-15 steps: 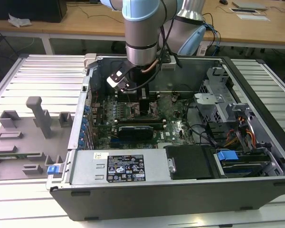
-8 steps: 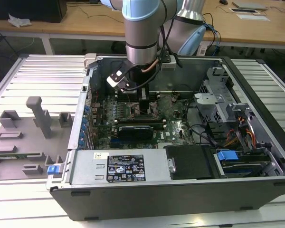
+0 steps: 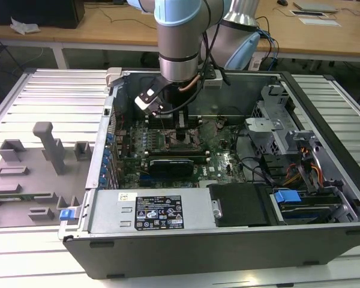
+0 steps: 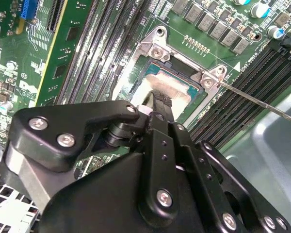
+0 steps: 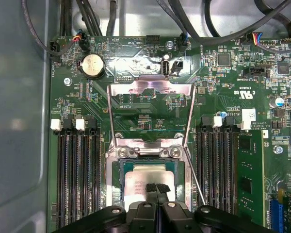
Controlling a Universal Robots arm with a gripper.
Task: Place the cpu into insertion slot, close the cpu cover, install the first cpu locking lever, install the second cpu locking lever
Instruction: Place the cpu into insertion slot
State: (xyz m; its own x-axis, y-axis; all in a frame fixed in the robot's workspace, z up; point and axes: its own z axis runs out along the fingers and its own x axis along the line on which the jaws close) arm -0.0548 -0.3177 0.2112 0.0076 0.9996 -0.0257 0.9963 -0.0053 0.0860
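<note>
Hovering at the cpu [image 5: 136, 182] with fingers pinched together and empty, the gripper [image 5: 156, 187] works toward eleven o'clock of the computer case [image 3: 198, 252] in the exterior view: cpu seated in the insertion slot [image 5: 112, 184], cpu cover [image 5: 150, 89] not yet closed, locking lever [image 5: 194, 177] apparently unlatched.

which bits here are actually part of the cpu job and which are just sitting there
Part of the job:
chip, sitting in the socket
socket
cover, flipped open
lever beside the socket
fingers, shut, over the chip

Just sitting there:
coin battery
memory slots
grey blocks outside the case
</note>
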